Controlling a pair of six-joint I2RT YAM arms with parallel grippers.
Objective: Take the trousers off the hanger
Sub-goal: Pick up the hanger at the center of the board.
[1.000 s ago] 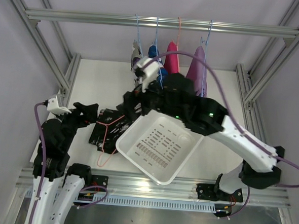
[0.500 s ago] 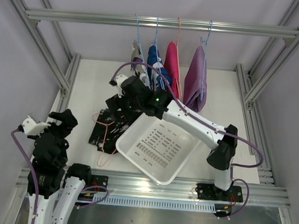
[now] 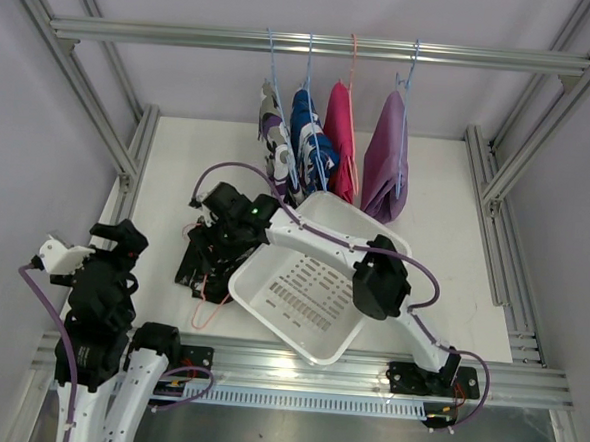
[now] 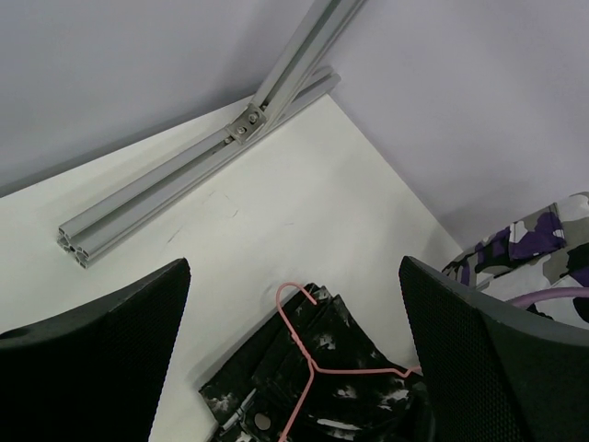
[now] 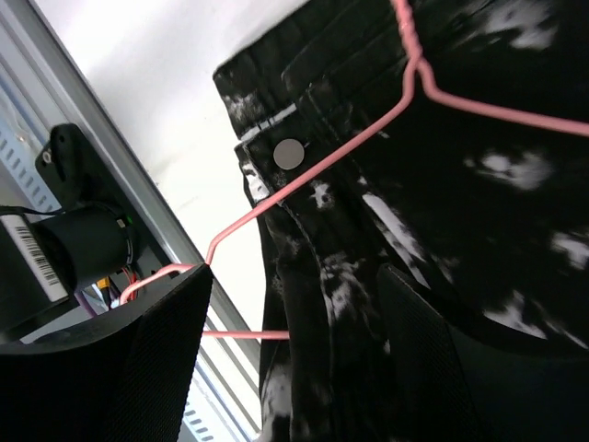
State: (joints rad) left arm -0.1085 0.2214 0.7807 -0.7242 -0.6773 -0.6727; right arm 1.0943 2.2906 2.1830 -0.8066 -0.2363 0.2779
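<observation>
The black white-flecked trousers lie on the table with a pink hanger threaded on them. My right gripper is still above them, open. In the right wrist view its fingers straddle a fold of the black cloth, with the hanger wire just ahead. My left gripper is open and empty, held back at the left. Its view shows the trousers and hanger hook ahead. The camouflage, blue-white, pink and lilac trousers hang on the rail.
A white perforated basket lies tilted right of the black trousers, under my right arm. An aluminium frame rail borders the table's left side. The right arm's purple cable loops over the basket.
My right arm has swung down and left from the hanging clothes to the black trousers on the table. My left arm has pulled back from the trousers toward the left near corner.
</observation>
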